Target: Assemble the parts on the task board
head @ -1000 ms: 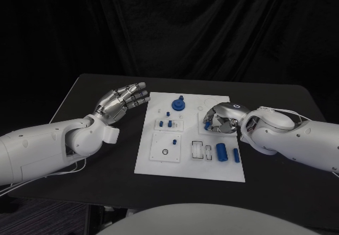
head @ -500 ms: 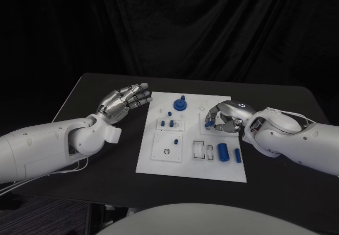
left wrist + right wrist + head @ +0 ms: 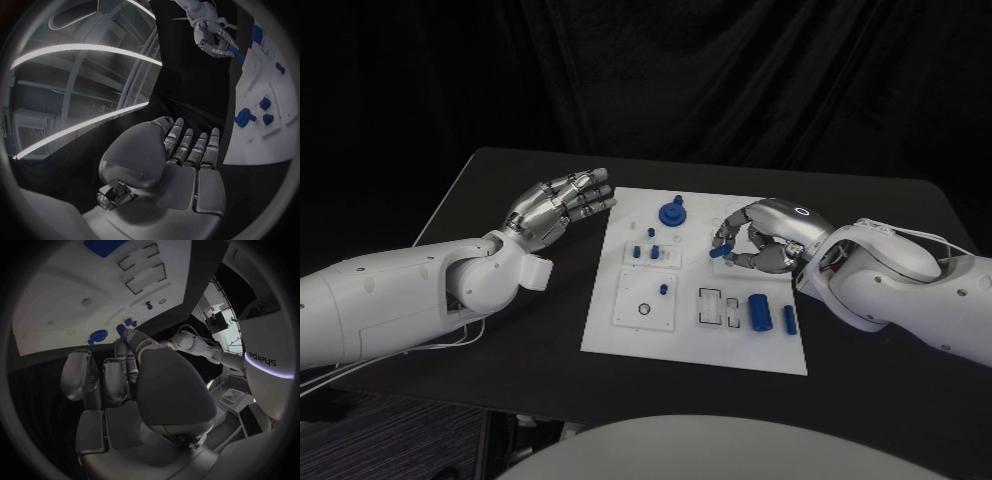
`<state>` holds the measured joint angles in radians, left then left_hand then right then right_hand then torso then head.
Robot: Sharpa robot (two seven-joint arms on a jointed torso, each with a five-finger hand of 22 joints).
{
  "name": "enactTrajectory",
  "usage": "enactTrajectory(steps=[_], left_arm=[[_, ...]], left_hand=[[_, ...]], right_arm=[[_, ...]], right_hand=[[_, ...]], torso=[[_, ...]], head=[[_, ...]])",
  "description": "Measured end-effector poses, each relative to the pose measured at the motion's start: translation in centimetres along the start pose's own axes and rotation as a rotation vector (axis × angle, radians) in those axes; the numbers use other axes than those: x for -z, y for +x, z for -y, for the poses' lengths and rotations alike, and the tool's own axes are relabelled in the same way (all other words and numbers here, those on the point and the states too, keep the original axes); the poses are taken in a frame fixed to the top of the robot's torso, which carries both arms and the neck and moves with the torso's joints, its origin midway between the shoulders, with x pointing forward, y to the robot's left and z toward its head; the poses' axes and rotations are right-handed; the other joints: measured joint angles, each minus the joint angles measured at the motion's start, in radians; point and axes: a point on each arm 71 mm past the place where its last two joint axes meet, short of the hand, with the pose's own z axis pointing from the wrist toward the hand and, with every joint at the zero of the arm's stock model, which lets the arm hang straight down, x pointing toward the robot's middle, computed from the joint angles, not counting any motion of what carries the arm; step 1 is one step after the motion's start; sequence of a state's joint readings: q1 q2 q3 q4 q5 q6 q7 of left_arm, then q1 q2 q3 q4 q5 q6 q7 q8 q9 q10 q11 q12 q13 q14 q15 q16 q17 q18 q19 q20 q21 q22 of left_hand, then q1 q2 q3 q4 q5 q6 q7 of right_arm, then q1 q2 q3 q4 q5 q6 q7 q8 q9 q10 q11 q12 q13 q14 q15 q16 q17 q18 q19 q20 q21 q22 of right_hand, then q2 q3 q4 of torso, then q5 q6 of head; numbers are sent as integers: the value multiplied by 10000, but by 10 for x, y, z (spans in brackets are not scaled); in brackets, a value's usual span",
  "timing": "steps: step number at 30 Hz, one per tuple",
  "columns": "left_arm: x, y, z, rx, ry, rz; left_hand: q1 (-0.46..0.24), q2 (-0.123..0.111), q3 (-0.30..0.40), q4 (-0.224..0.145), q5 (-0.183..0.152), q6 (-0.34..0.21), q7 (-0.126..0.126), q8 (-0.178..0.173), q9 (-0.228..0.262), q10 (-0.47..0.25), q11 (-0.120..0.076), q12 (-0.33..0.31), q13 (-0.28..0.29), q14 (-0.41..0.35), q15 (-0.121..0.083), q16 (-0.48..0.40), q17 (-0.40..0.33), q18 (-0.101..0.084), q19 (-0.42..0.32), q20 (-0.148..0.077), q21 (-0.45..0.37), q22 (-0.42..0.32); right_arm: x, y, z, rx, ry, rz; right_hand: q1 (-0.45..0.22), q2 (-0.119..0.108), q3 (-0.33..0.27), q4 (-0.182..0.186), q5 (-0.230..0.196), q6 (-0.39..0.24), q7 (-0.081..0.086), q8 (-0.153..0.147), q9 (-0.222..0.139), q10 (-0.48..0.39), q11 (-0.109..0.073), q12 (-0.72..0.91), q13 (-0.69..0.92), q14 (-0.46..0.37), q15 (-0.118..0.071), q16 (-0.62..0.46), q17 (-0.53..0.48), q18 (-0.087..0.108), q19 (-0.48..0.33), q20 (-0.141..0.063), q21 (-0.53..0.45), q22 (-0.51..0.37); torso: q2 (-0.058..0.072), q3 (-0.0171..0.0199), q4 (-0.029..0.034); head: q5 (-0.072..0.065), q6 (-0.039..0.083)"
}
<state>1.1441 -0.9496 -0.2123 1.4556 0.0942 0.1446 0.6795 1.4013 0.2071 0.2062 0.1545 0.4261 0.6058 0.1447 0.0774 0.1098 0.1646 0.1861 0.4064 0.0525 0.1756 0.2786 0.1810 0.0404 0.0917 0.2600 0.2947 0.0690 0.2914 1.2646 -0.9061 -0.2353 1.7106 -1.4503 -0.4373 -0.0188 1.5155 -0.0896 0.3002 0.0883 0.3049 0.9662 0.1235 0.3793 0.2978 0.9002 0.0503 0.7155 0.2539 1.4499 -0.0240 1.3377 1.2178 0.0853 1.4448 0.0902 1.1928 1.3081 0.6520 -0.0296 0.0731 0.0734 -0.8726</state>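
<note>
2 blue cylinders [image 3: 772, 313] lie on the task board [image 3: 697, 350], beside empty slots [image 3: 714, 307].

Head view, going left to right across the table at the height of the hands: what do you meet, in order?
Left hand, fingers apart and holding nothing → the task board's left edge → large blue part standing on the board → right hand, pinching a small blue part.
</note>
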Motion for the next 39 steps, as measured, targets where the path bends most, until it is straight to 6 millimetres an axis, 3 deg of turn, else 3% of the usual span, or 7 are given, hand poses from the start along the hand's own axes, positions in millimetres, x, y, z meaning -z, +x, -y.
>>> enactTrajectory(steps=[8,18,24,26,39], left_arm=[[0,-1,0,-6,-3,9],[-2,0,-2,14,-17,-23],[-1,0,-2,14,-28,-20],[-1,-1,-2,8,-30,-15],[-5,2,-4,29,-50,-78]], left_hand=[[0,0,56,-1,0,0,0,0,-1,-36,38,0,0,0,0,0,0,0,0,0,0,-14],[0,0,83,-28,0,0,0,0,-1,-36,37,0,-1,0,0,0,-1,0,0,0,0,-24],[0,0,83,-28,0,0,0,0,-1,-36,37,0,-1,0,0,46,-2,0,0,0,0,-24],[0,0,83,-28,0,0,0,0,-1,-36,37,0,-1,0,0,46,-2,0,0,0,0,-23],[-43,43,138,-28,0,0,0,0,-1,-36,37,0,-2,0,0,46,-3,0,0,0,0,-36]], right_arm=[[-6,12,-42,-326,-1048,-537],[-35,35,-88,164,-2381,-1522],[-51,47,-101,768,-2811,-1905],[-55,51,-104,1014,-2942,-1994],[-67,65,-109,2383,-3228,-2418]], right_hand=[[-112,5,-39,39,-86,-65,-39,108,0,22,-22,-190,4,106,0,161,227,1,44,-44,182,0],[-333,-11,9,87,-87,-38,-116,152,-1,22,-22,-469,-101,106,0,312,419,3,80,-80,387,0],[-333,-11,48,126,-88,-31,-149,154,-1,79,-5,-692,-173,106,0,496,717,4,153,-80,661,0],[-333,-11,48,126,-93,-38,-162,135,-1,132,15,-740,-188,106,0,583,802,-161,153,-79,763,0],[-375,-21,48,125,-33,66,-227,33,-1,327,-39,-912,-231,105,0,583,769,-158,152,-79,813,0]], torso=[[-1,-9,12],[6,-10,-18],[1,3,-22],[1,5,-13],[15,10,35]], head=[[69,0],[151,0],[139,0],[128,0],[87,0]])
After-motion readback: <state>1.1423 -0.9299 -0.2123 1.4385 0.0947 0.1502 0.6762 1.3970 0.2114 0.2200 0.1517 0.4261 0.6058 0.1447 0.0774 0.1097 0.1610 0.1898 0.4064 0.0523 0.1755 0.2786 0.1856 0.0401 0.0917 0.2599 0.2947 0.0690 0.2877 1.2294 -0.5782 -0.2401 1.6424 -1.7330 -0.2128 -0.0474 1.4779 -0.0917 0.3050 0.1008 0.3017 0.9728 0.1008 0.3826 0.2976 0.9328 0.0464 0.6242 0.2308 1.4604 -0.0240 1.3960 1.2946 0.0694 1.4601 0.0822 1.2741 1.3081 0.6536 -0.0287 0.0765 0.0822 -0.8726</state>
